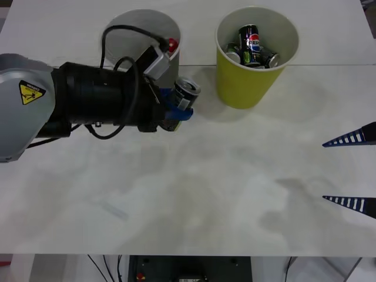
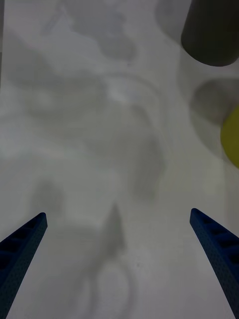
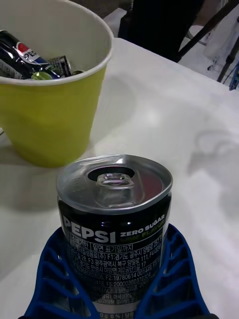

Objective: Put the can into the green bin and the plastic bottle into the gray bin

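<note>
Left gripper (image 1: 176,108) was clamped on a black Pepsi can (image 3: 115,219), just left of the green bin (image 1: 247,85); right gripper (image 1: 351,170) sat spread apart at the right edge

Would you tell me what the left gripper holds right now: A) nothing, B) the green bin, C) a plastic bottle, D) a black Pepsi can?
D: the left gripper is shut on a black Pepsi can, upright beside the green bin.
</note>
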Controlling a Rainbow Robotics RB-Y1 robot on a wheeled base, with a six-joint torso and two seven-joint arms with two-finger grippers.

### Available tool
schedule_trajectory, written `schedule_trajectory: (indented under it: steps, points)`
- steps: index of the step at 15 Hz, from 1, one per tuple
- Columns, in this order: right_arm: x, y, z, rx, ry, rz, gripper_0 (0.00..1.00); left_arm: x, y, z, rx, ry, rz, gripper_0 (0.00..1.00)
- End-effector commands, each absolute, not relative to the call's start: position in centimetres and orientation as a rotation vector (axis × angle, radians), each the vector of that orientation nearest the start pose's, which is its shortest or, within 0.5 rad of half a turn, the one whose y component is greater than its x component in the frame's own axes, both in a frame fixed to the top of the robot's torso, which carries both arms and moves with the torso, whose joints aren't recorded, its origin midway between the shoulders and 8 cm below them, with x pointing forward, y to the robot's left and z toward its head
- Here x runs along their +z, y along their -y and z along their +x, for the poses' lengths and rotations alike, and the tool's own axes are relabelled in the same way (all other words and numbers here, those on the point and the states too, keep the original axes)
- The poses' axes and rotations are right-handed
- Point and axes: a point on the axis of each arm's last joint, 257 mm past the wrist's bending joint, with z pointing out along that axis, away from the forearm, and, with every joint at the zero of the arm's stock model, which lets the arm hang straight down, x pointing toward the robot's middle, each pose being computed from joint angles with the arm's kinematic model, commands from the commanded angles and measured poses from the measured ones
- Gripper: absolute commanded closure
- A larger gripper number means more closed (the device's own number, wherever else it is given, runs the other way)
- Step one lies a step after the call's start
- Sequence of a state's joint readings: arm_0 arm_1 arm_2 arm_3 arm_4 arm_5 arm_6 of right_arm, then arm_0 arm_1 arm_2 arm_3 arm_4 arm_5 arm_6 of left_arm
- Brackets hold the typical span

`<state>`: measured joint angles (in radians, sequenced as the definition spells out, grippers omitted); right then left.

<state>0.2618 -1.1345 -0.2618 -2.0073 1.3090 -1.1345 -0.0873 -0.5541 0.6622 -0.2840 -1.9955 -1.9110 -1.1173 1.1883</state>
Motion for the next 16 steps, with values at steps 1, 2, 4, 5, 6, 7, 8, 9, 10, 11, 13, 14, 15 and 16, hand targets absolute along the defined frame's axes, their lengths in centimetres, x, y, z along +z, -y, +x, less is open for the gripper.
schedule_trajectory:
  steps: [1, 2, 4, 5, 6, 7, 8, 9, 10, 11, 13, 14, 15, 16]
  points:
    - [-16.7, 28.6, 34.1, 0.209, -1.596, -1.634, 0.00, -6.0, -1.6, 46.4, -0.491, -1.788, 1.175, 1.00]
    - [-16.7, 28.6, 34.1, 0.209, -1.596, -1.634, 0.00, -5.2, -1.5, 47.2, -0.465, -1.806, 1.173, 1.00]
    - [-16.7, 28.6, 34.1, 0.209, -1.596, -1.634, 0.00, -3.0, -0.7, 50.0, -0.451, -1.830, 1.157, 1.00]
    - [-16.7, 28.6, 34.1, 0.209, -1.596, -1.634, 0.00, -1.8, -0.1, 51.5, -0.465, -1.844, 1.137, 1.00]
    - [-16.7, 28.6, 34.1, 0.209, -1.596, -1.634, 0.00, -0.8, 0.5, 52.5, -0.481, -1.851, 1.125, 1.00]
    - [-16.7, 28.6, 34.1, 0.209, -1.596, -1.634, 0.00, -0.1, 1.4, 53.5, -0.492, -1.856, 1.129, 1.00]
    - [-16.7, 28.6, 34.1, 0.209, -1.596, -1.634, 0.00, 0.8, 2.2, 54.3, -0.503, -1.864, 1.116, 1.00]
    - [-16.7, 28.6, 34.1, 0.209, -1.596, -1.634, 0.00, 1.5, 3.1, 54.8, -0.509, -1.859, 1.121, 1.00]
    - [-16.7, 28.6, 34.1, 0.209, -1.596, -1.634, 0.00, 2.1, 4.1, 55.2, -0.512, -1.857, 1.128, 1.00]
    - [-16.7, 28.6, 34.1, 0.209, -1.596, -1.634, 0.00, 2.7, 5.3, 55.5, -0.504, -1.853, 1.129, 1.00]
    - [-16.7, 28.6, 34.1, 0.209, -1.596, -1.634, 0.00, 3.5, 7.7, 55.8, -0.481, -1.842, 1.142, 1.00]
    - [-16.7, 28.6, 34.1, 0.209, -1.596, -1.634, 0.00, 3.7, 8.7, 55.9, -0.467, -1.838, 1.145, 1.00]
    - [-16.7, 28.6, 34.1, 0.209, -1.596, -1.634, 0.00, 4.1, 9.9, 56.3, -0.461, -1.830, 1.139, 1.00]
    - [-16.7, 28.6, 34.1, 0.209, -1.596, -1.634, 0.00, 4.4, 10.9, 56.5, -0.468, -1.825, 1.130, 1.00]
